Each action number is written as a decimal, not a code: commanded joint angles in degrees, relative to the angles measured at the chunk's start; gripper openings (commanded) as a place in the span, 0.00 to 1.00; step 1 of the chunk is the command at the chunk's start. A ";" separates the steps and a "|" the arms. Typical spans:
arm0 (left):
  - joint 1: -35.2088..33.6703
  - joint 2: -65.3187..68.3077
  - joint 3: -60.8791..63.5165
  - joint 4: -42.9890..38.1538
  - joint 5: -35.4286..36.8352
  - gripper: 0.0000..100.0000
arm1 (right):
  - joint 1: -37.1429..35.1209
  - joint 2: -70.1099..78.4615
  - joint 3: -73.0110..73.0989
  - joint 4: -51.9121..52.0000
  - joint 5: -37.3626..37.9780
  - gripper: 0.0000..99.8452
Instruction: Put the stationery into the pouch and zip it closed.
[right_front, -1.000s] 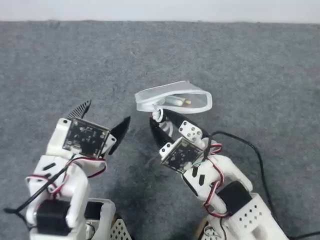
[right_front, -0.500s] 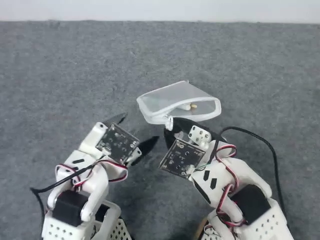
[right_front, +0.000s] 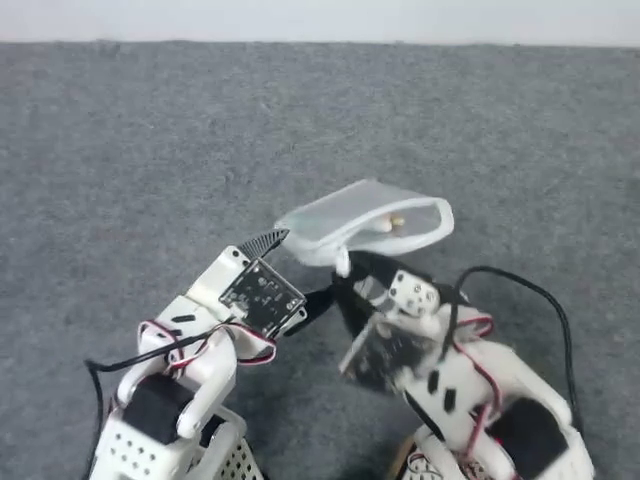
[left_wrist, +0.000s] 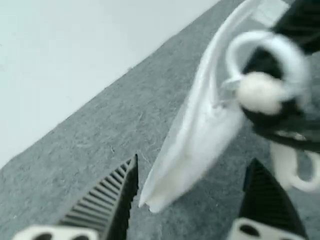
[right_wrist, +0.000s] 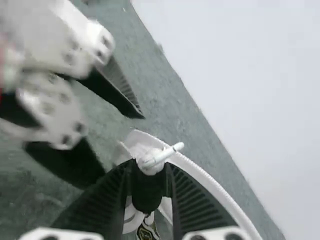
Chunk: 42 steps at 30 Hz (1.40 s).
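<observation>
Swung inward, left pincer (left_wrist: 195, 161) now brackets a corner of the pouch (left_wrist: 197, 135).

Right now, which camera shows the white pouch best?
The high view: the whole pouch shows there, mouth open. The left wrist view gives one corner close up; the right wrist view gives its curved rim past the zip pull in the right pincer.
</observation>
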<state>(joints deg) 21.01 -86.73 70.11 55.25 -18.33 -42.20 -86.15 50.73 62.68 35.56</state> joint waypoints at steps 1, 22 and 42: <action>0.53 -0.35 -0.66 -2.81 1.23 0.32 | -2.42 -3.74 -3.52 0.22 0.62 0.01; 6.51 -0.88 -0.22 -5.45 1.23 0.01 | -1.54 0.84 1.05 -9.63 -0.62 0.01; 6.24 -0.88 1.19 -3.96 3.69 0.01 | 13.23 1.54 14.51 -37.32 -6.42 0.01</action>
<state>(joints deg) 27.34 -86.73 71.60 51.30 -15.34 -32.00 -85.80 66.02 28.75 30.20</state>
